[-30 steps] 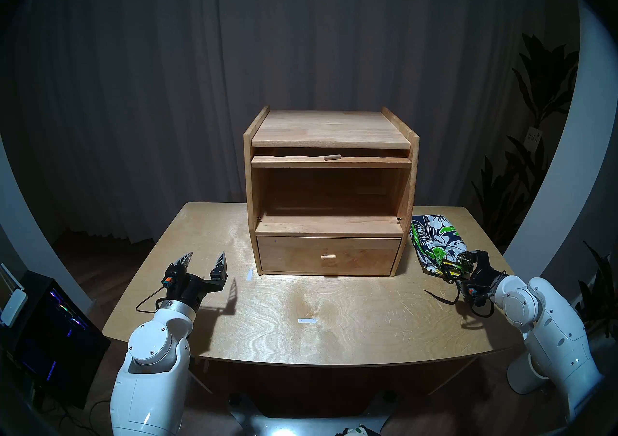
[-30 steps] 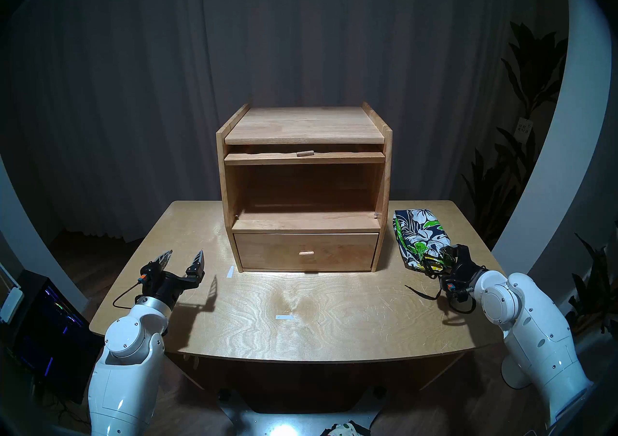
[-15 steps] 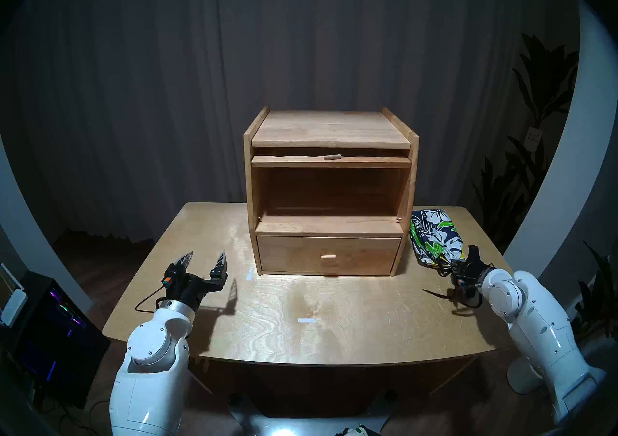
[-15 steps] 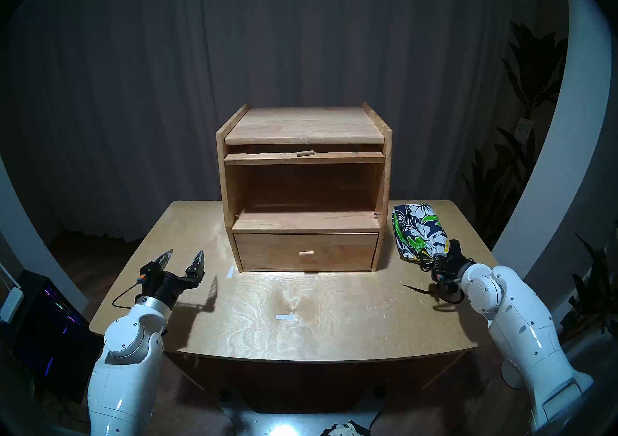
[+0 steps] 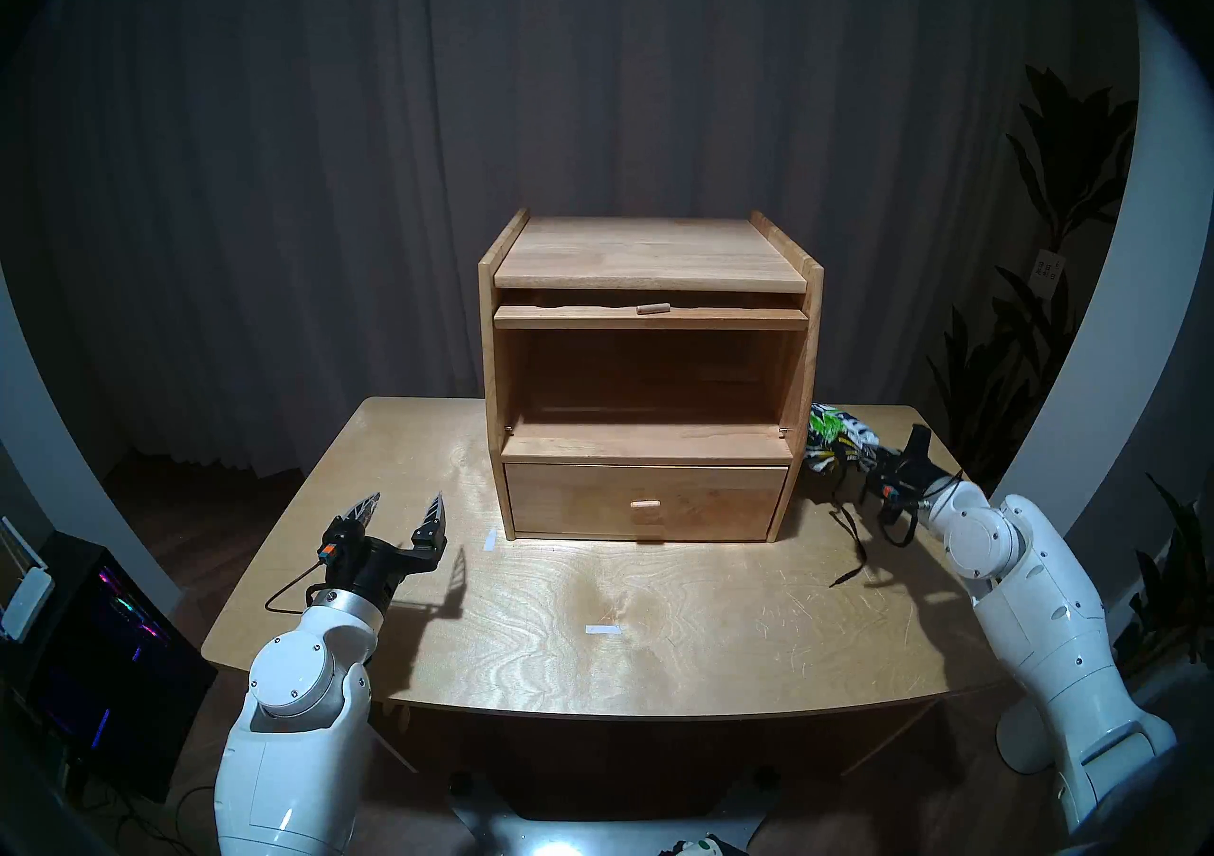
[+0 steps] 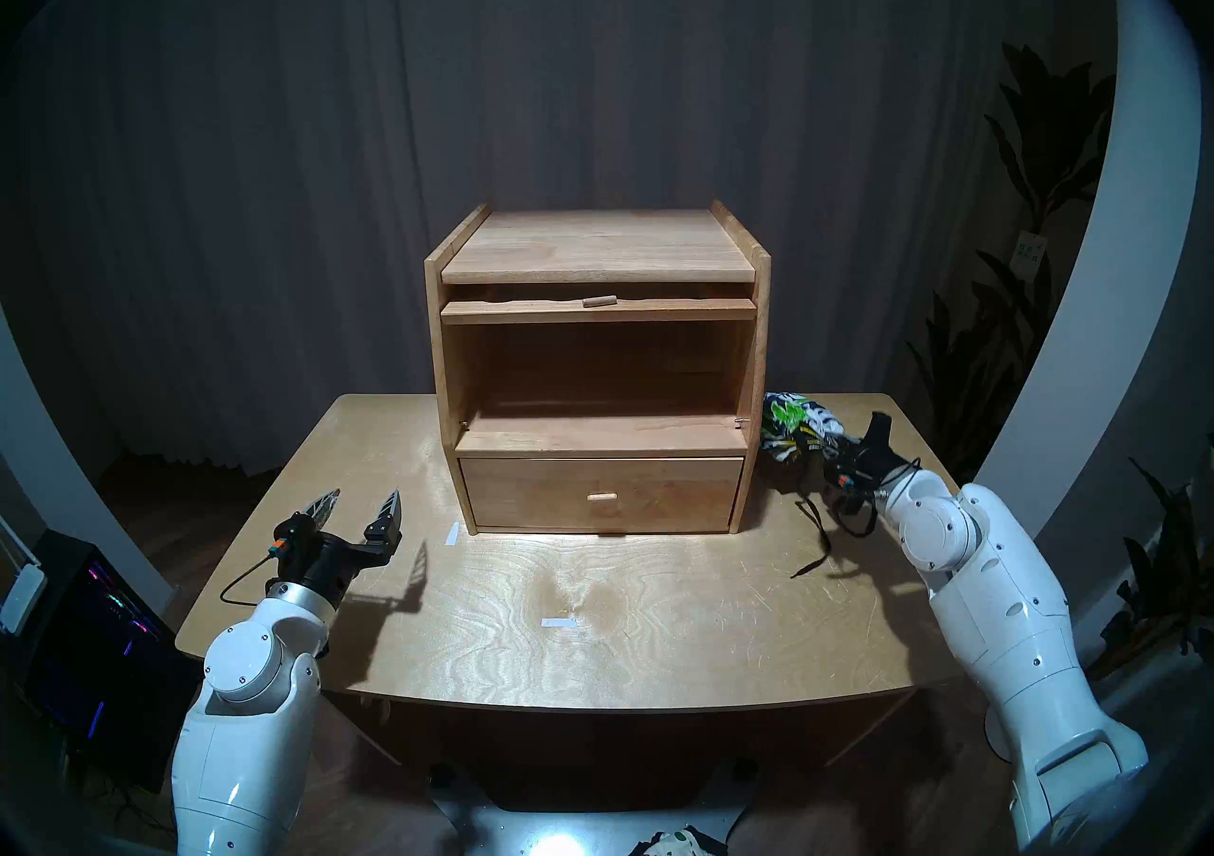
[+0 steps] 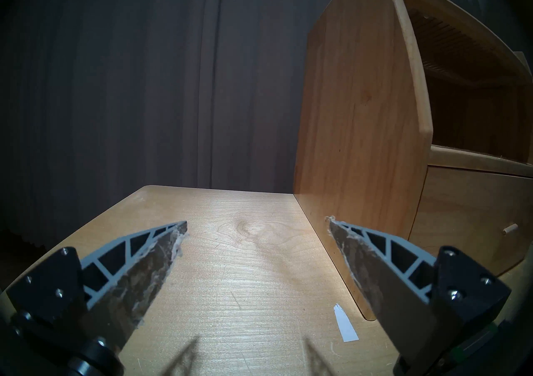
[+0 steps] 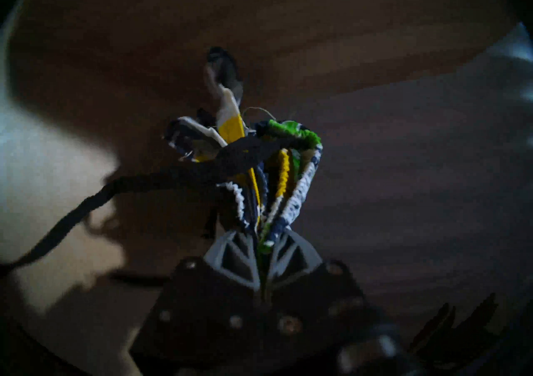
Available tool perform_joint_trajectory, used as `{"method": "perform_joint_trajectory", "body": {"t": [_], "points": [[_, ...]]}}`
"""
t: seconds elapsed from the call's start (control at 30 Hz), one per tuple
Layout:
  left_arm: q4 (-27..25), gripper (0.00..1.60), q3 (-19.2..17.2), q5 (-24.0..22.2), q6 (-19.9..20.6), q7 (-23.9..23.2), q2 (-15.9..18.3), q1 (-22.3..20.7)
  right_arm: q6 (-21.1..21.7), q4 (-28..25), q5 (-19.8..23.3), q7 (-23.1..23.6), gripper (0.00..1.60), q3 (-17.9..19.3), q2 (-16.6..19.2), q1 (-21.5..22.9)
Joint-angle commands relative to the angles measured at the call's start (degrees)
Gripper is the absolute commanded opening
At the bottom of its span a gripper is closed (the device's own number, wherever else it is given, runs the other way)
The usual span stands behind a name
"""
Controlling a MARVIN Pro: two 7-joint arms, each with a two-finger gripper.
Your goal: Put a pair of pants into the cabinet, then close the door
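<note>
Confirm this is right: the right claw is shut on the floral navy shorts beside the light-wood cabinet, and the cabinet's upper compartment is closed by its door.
Not quite. The upper compartment of the light-wood cabinet stands open, as both head views show. The rest holds: the right claw is shut on the floral navy shorts beside the cabinet.

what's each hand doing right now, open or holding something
Left hand: open, empty, above the table.
Right hand: closed on the flowered shorts, lifted beside the cabinet.
</note>
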Motion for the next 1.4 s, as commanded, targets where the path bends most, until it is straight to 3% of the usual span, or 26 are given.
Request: {"method": "perform_joint_trajectory", "body": {"t": [0.0, 0.37, 0.67, 0.73, 1.0, 1.37], "points": [[-0.7, 1.60, 0.1, 0.0, -0.3, -0.1, 0.1, -0.7, -2.8, -7.0, 4.1, -6.3, 0.00, 5.9, -0.2, 6.8], [-0.4, 1.60, 0.0, -0.5, -0.3, -0.4, 0.2, -0.7, -8.5, -14.6, 8.7, -14.5, 0.00, 11.2, -1.4, 12.4], [-0.1, 1.60, 0.0, -0.8, -0.3, -0.6, 0.3, -0.8, -14.5, -21.9, 12.7, -18.6, 0.00, 9.0, -5.0, 13.7], [-0.1, 1.60, 0.0, -0.9, -0.3, -0.7, 0.4, -0.8, -16.1, -21.3, 13.6, -19.1, 0.00, 7.8, -5.7, 14.0], [0.1, 1.60, 0.0, -1.2, -0.4, -0.9, 0.5, -0.9, -21.6, -27.7, 17.8, -21.0, 0.00, 1.7, -9.5, 13.4], [0.0, 1.60, 0.0, -1.4, -0.4, -1.1, 0.6, -1.0, -26.6, -36.8, 22.5, -22.6, 0.00, -10.4, -15.3, 6.0]]}}
